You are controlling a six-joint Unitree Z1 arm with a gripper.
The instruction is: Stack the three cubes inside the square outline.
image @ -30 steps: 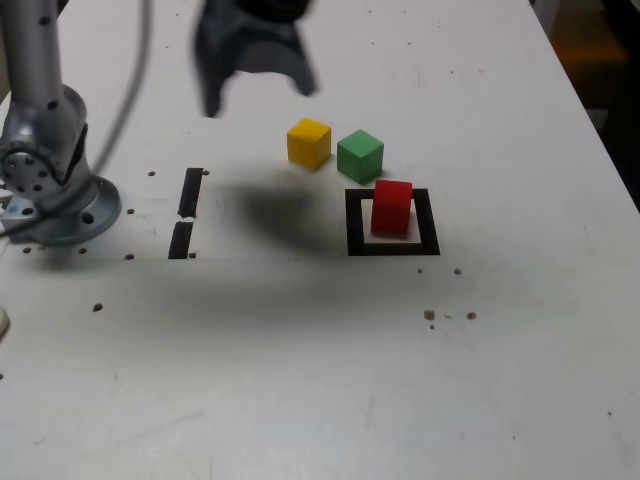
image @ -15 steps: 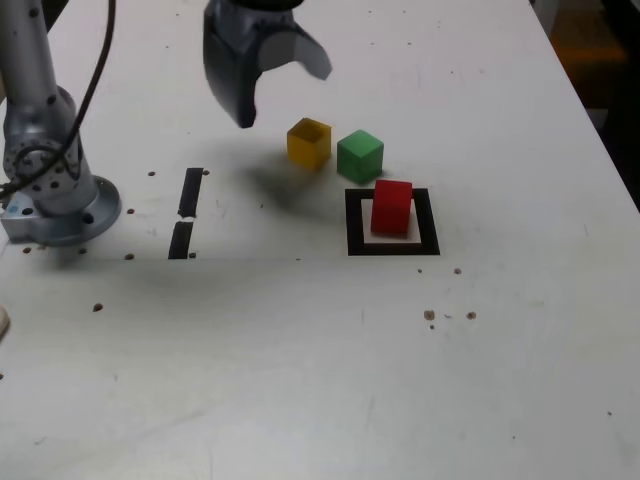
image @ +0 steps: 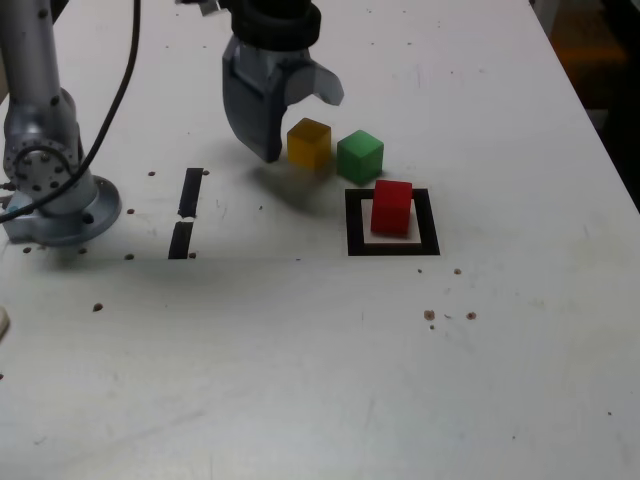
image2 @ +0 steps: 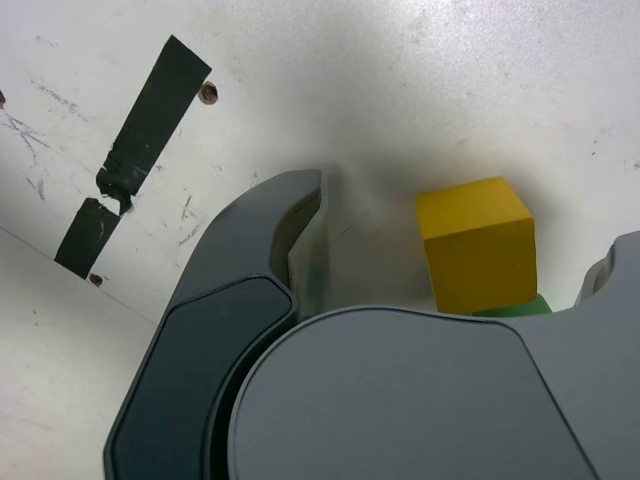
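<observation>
In the wrist view the gripper [image2: 455, 245] body fills the lower part of the picture and hides most of the green cube [image2: 515, 306], of which only a thin sliver shows beneath the yellow cube [image2: 477, 243]; the far finger is cut off by the picture's edge, so only a grey corner of it shows; the red cube and the square outline are out of that view; in the exterior view the arm above the gripper [image: 292, 125] runs off the top edge.

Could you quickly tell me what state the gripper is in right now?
Gripper: open, holding nothing, jaws still above the yellow cube.
</observation>
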